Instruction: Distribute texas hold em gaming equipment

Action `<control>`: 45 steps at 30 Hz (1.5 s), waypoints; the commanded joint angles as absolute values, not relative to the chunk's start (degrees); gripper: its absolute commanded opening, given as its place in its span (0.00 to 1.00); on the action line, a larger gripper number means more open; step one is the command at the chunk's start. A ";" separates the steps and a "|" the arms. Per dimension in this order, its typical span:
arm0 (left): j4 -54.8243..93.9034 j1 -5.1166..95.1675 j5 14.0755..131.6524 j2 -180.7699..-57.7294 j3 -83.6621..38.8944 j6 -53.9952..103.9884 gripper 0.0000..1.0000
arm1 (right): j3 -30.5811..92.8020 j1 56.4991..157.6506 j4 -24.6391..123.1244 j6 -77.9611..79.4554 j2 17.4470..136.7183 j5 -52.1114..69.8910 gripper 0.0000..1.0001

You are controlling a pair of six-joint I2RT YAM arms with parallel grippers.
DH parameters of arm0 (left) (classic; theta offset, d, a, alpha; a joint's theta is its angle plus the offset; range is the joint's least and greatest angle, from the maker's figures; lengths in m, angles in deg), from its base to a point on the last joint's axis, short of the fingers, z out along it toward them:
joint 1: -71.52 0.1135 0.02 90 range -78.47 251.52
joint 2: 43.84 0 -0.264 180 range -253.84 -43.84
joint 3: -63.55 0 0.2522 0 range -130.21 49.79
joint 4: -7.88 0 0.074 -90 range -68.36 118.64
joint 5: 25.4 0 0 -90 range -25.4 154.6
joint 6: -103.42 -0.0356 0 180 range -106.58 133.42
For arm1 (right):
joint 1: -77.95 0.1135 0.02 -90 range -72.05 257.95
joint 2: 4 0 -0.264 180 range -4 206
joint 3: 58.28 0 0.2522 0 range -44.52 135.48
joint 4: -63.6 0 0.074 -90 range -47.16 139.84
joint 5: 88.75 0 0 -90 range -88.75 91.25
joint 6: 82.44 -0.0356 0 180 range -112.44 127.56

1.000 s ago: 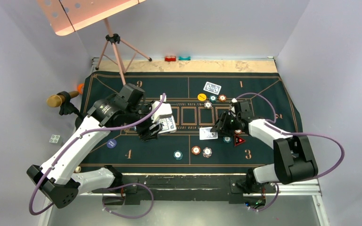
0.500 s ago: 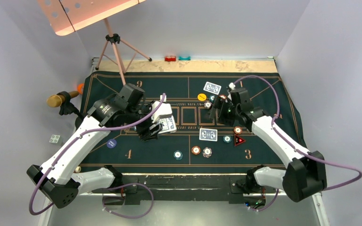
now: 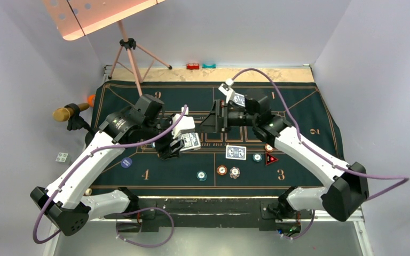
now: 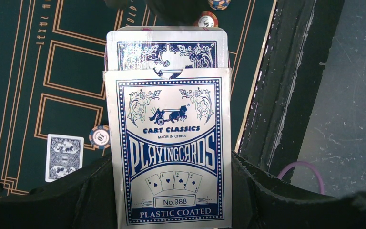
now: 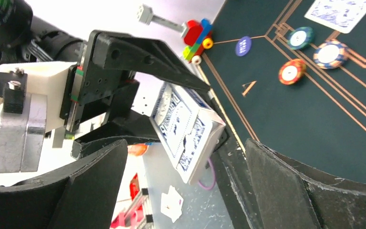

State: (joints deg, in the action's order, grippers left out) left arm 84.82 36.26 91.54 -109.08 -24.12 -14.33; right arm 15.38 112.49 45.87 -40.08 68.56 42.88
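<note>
My left gripper (image 3: pixel 177 143) is shut on a blue-and-white playing card box (image 3: pixel 188 140), held above the green mat's (image 3: pixel 299 106) left half. In the left wrist view the box (image 4: pixel 171 148) stands between both fingers, with cards (image 4: pixel 167 47) poking out of its open top. My right gripper (image 3: pixel 211 121) is open and empty, pointing left at the box from just to its right; the box (image 5: pixel 186 126) hangs ahead of its spread fingers (image 5: pixel 286 186). One card (image 3: pixel 236 152) lies face down on the mat. Striped chips (image 3: pixel 222 170) and a red triangle marker (image 3: pixel 270 159) lie nearby.
A blue disc (image 3: pixel 126 162) lies at the mat's left. Another card (image 3: pixel 239 99) peeks out beside the right arm. A tripod stand (image 3: pixel 131 53) and a microphone (image 3: pixel 69 112) stand at the back left. Red and teal blocks (image 3: pixel 200 66) sit behind the mat.
My right gripper let go of a card on the mat near the triangle, opened wide, rose and swung left toward the card box. The left arm has stayed still.
</note>
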 commanded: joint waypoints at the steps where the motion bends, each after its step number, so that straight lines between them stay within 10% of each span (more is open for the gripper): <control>1: 82.09 36.44 93.87 -108.40 -25.51 -13.35 0.00 | 17.56 116.52 54.11 -42.05 71.34 46.07 0.99; 10: 82.24 36.40 93.86 -108.55 -26.04 -13.43 0.00 | 16.10 119.43 56.52 -42.11 75.75 46.50 0.98; 20: 82.76 36.38 93.61 -108.38 -26.85 -13.40 0.00 | 13.79 118.17 55.85 -43.24 77.15 48.58 0.56; 45: 82.94 36.44 93.26 -108.54 -26.96 -13.55 0.00 | 7.01 109.00 56.50 -46.07 68.52 52.43 0.16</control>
